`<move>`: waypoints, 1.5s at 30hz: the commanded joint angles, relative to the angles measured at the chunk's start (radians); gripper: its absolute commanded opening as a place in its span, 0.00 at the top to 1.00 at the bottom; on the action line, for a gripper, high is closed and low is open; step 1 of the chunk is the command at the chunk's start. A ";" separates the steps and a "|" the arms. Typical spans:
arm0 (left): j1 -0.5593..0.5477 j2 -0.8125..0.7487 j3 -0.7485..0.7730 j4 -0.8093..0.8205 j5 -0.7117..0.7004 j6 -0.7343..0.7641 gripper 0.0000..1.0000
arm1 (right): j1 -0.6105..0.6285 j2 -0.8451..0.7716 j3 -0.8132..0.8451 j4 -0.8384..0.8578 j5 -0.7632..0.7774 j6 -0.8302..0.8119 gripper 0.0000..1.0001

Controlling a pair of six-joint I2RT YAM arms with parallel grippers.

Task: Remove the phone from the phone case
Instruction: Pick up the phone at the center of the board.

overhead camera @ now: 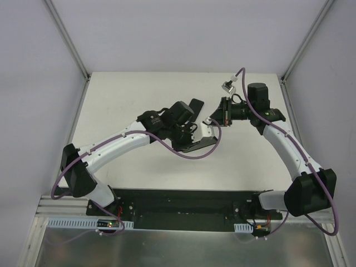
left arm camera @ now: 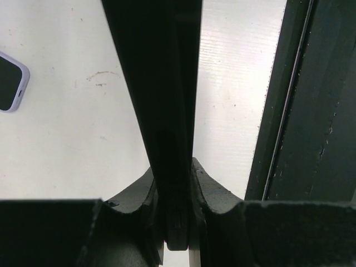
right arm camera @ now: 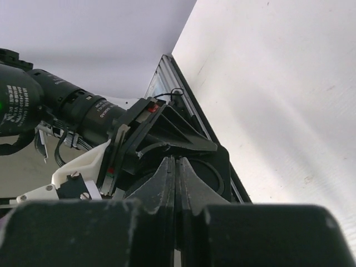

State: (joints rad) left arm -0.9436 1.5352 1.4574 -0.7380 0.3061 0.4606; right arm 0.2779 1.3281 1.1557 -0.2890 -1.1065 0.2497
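Observation:
My left gripper (overhead camera: 188, 133) is shut on a thin black slab, the phone case (left arm camera: 161, 83), which I see edge-on between the jaws. In the top view the case (overhead camera: 201, 146) sticks out below the gripper, over the table's middle. I cannot tell whether a phone is inside it. My right gripper (overhead camera: 216, 120) is shut, with nothing visible between its pads. Its tips are at the case's flat black back with a round ring (right arm camera: 214, 172). A dark-screened device with a pale lilac rim (left arm camera: 10, 82) lies flat on the table.
The white table (overhead camera: 139, 100) has grey walls on three sides. The black base plate (overhead camera: 183, 203) runs along the near edge and also shows in the left wrist view (left arm camera: 317, 111). A purple cable (overhead camera: 208, 147) loops over the grippers.

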 commanded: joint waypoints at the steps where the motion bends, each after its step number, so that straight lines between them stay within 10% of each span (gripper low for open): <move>1: 0.002 -0.038 0.023 0.040 0.017 0.009 1.00 | -0.019 -0.023 0.041 -0.071 0.043 -0.088 0.86; 5: 0.045 -0.061 0.003 0.037 0.095 -0.011 1.00 | -0.029 -0.056 0.117 -0.231 0.051 -0.223 0.60; 16: 0.149 -0.113 -0.019 0.025 0.327 -0.042 1.00 | -0.016 -0.176 0.191 -0.430 0.080 -0.443 0.41; 45: 0.238 -0.099 0.043 0.071 0.576 -0.175 1.00 | 0.084 -0.187 0.174 -0.422 0.250 -0.515 0.38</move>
State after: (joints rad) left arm -0.7212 1.4693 1.4487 -0.7574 0.7807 0.3622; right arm 0.3508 1.1671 1.3499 -0.8108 -0.8982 -0.3038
